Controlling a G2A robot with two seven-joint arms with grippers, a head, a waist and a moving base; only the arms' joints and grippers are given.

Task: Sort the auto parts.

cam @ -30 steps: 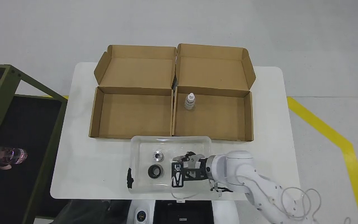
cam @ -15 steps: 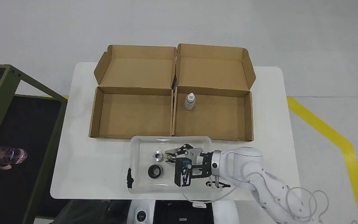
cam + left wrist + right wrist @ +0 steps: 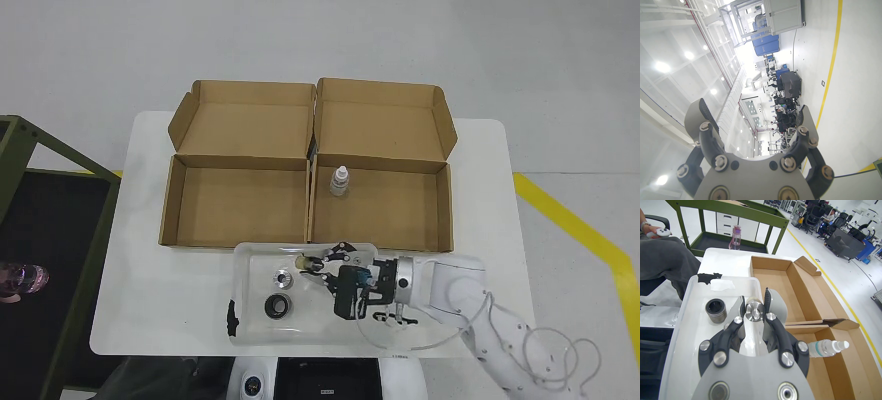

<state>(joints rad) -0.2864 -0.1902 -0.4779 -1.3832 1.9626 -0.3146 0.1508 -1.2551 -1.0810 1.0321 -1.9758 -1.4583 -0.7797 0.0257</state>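
Lifting toward the far edge of the clear bin (image 3: 694, 336), the right gripper (image 3: 754, 298) is clamped on the silver part (image 3: 755, 313), so the pick looks done and boxing comes next.

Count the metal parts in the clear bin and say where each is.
2. The dark bearing stands on the bin floor; the silver part is held by the right gripper. The gripper may hide others.

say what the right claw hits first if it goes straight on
Probably the taped end wall of the clear plastic bin; the right claw, shut on the shiny metal cylinder, might pass above it.
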